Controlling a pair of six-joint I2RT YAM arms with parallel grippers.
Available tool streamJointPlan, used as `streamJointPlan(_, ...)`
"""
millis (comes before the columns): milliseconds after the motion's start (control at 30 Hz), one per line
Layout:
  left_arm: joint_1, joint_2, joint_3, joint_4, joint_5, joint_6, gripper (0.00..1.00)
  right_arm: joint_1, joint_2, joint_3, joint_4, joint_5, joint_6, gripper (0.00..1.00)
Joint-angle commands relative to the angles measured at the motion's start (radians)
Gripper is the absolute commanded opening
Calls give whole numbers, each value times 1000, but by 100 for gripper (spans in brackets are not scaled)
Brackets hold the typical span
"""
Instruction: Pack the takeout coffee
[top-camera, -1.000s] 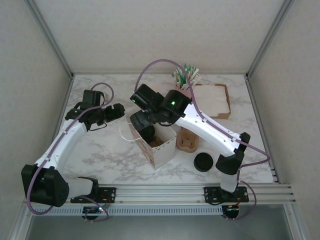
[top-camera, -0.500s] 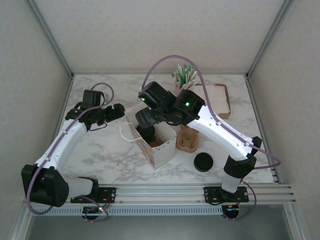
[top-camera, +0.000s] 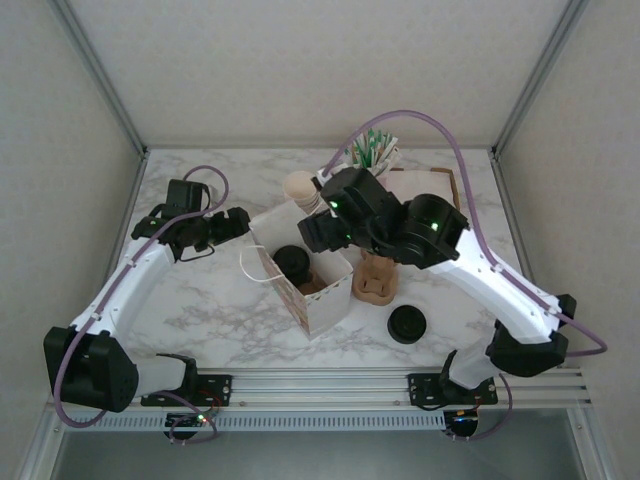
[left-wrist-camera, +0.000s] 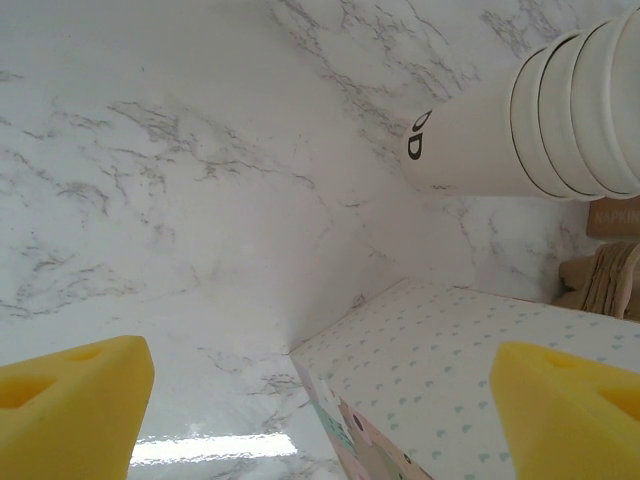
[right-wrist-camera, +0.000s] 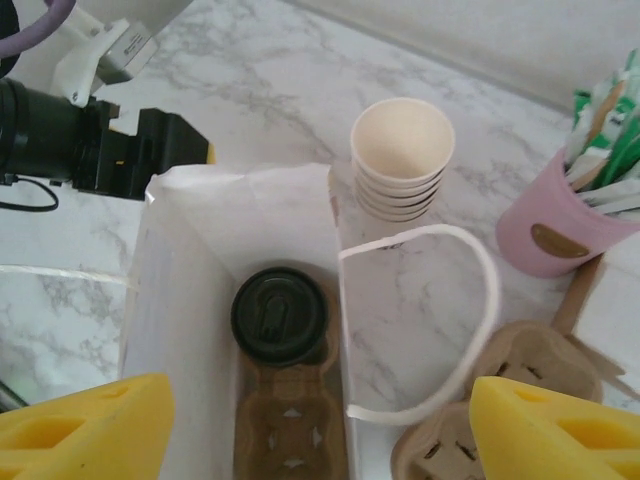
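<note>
The right arm has pulled up and back out of the white paper bag (top-camera: 325, 305) over the last second. A moment ago its wrist hung over the bag's mouth; now the right gripper (top-camera: 318, 235) sits higher and further to the right, with the bag's opening uncovered beneath it.

In the right wrist view, the right gripper's yellow fingers (right-wrist-camera: 85, 425) stand wide apart with nothing between them. Below them, the takeout coffee (right-wrist-camera: 279, 315), a small cup with a round black plastic lid, stands upright in a brown cardboard carrier (right-wrist-camera: 290, 430) on the bag's floor. The top view shows the same black lid (top-camera: 292, 262) inside the bag near the middle of the tabletop.

The left gripper (top-camera: 235, 222) has not moved. It hovers at the bag's far-left corner, fingers (left-wrist-camera: 75, 400) apart, and the bag's rim lies below the gap rather than being pinched.

The stack of lidless cream paper cups (top-camera: 300, 188) stands just beyond the bag. A loose black lid (top-camera: 408, 324) lies towards the near-right.

In my judgement the coffee has been released and the packing step is essentially done.
</note>
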Motion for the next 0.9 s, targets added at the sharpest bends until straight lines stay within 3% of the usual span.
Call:
streamJointPlan(0, -10, -3, 29, -20, -6, 14, 87, -2, -81, -75, 110, 77, -11, 77)
streamJointPlan(333, -9, -40, 22, -6, -31, 15, 88, -105, -259, -304, 255, 108, 5, 75)
streamJointPlan(867, -11, -142, -17, 43, -128, 23, 90, -433, -312, -543, 365, -25, 6, 74)
